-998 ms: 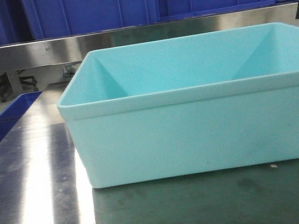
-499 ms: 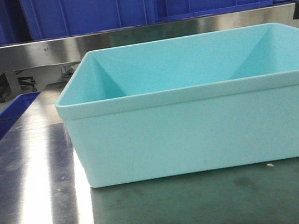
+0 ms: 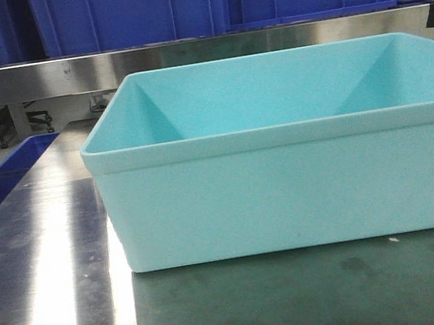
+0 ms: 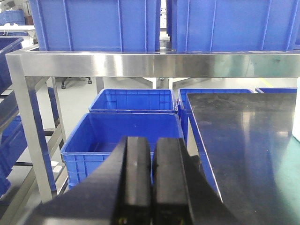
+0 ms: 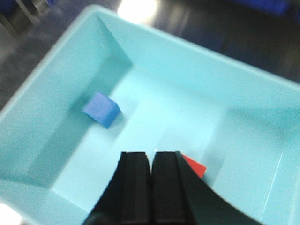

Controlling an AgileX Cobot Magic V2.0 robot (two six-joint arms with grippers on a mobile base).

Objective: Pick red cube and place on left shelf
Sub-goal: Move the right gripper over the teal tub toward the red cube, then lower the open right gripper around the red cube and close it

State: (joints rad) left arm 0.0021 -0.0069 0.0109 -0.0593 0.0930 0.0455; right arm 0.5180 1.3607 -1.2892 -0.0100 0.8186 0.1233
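The red cube (image 5: 196,167) lies on the floor of the turquoise bin (image 5: 42,79), mostly hidden behind my right gripper's right finger. My right gripper (image 5: 151,157) is shut and empty, hovering above the bin's inside. A blue cube (image 5: 101,108) lies further left in the bin. The bin (image 3: 287,193) fills the front view; its floor is hidden there. The left shelf (image 4: 154,64) is a brushed steel rail carrying blue crates (image 4: 93,23); it also shows in the front view (image 3: 33,79). My left gripper (image 4: 152,145) is shut and empty, off the table's left edge.
Open blue crates (image 4: 122,133) stand on the floor below and left of the steel table (image 4: 243,136). The shelf's steel leg (image 4: 33,136) stands at the left. More blue crates (image 3: 6,173) show at the table's left edge in the front view.
The front view has shifted very slightly; the bin sits a few pixels further left in it than one second ago. My right gripper has moved sideways and turned, out of the front view's sight.
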